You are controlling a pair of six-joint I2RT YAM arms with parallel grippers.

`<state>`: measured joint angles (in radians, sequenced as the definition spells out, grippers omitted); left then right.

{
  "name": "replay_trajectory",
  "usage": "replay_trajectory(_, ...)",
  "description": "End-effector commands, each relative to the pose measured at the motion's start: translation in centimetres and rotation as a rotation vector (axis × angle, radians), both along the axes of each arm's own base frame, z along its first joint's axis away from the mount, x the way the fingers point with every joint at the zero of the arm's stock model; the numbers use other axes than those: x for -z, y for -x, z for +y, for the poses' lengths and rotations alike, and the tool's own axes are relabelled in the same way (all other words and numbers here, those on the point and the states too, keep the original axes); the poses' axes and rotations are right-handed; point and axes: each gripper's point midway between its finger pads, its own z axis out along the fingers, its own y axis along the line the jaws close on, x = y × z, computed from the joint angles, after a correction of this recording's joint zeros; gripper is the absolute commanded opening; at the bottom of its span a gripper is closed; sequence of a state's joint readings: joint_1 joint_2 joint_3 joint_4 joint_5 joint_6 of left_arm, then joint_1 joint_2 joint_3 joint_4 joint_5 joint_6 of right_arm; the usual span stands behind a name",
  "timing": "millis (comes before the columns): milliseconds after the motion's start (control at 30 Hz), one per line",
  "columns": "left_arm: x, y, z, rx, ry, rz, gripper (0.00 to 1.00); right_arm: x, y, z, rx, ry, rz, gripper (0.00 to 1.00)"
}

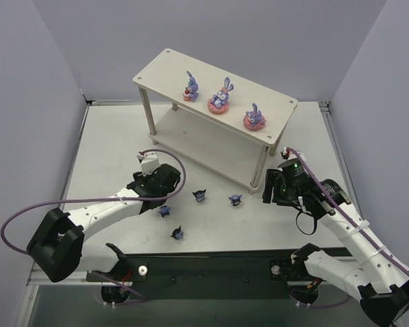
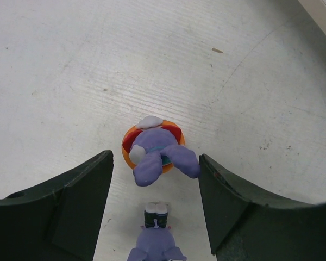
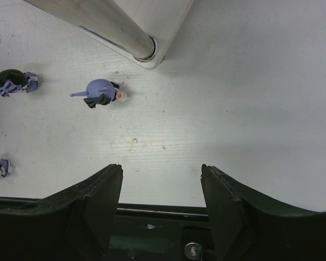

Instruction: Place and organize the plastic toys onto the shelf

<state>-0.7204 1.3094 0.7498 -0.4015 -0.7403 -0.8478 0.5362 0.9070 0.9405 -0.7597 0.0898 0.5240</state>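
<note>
The pale wooden shelf (image 1: 165,70) stands at the back with three purple rabbits on its top board, one on the left (image 1: 190,87), one in the middle (image 1: 221,97) and one on the right (image 1: 254,118). The fourth rabbit (image 2: 155,149), on an orange base, stands on the table between my left gripper's (image 2: 155,159) open fingers; the gripper (image 1: 162,187) hides it from above. One small blue figure (image 2: 155,242) lies just in front of it, also between the jaws. Other blue figures stand on the table at the middle (image 1: 200,196), middle right (image 1: 235,199) and front (image 1: 177,234). My right gripper (image 3: 161,169) is open and empty.
The shelf's front right leg (image 3: 98,24) is just ahead of my right gripper (image 1: 269,187). Blue figures show in the right wrist view, one near the leg (image 3: 100,92) and one at the left (image 3: 13,81). Purple cables loop over both arms. Grey walls close the sides.
</note>
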Motion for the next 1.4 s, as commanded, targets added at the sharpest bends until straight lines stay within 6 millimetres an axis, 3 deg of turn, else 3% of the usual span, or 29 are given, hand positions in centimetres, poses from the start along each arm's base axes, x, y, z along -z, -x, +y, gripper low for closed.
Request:
replay_trajectory(0,-0.8,-1.1,-0.1,-0.034,0.024,-0.082,0.72,-1.3,-0.2,-0.3,0.005,-0.005,-0.026,0.61)
replay_trajectory(333,0.7,-1.6,0.1,-0.022,-0.011,-0.087,0.69,-1.8,-0.2,-0.4,0.006,-0.001,-0.030,0.61)
replay_trajectory(667,1.3,-2.4,0.7,-0.022,-0.037,-0.075,0.55,-2.4,-0.1,-0.6,0.011,-0.003,-0.042,0.60)
replay_trajectory(900,1.3,-2.4,0.9,-0.004,-0.040,-0.072,0.34,-2.6,-0.2,-0.5,0.015,-0.008,-0.045,0.60)
replay_trajectory(967,1.2,-2.4,0.8,0.010,-0.034,-0.071,0.19,-2.7,-0.2,-0.5,0.013,-0.008,-0.047,0.60)
replay_trajectory(1033,0.5,-2.6,0.8,0.013,-0.013,-0.083,0.02,-2.7,-0.3,-0.5,0.016,-0.009,-0.049,0.60)
replay_trajectory(1067,0.2,-2.7,0.8,0.027,-0.006,-0.084,0.00,-2.8,-0.3,-0.5,0.016,-0.010,-0.050,0.60)
replay_trajectory(1167,-2.0,-3.5,0.4,0.100,0.049,-0.128,0.00,-2.8,-0.3,-0.5,0.018,-0.006,-0.051,0.60)
replay_trajectory(1300,-7.2,-4.5,-1.2,0.284,0.159,-0.216,0.00,-3.0,-0.4,-0.6,0.022,-0.007,-0.058,0.60)
replay_trajectory(1367,-8.8,-5.0,-0.4,0.316,0.148,-0.227,0.00,-3.1,-0.5,-0.6,0.024,-0.007,-0.060,0.60)
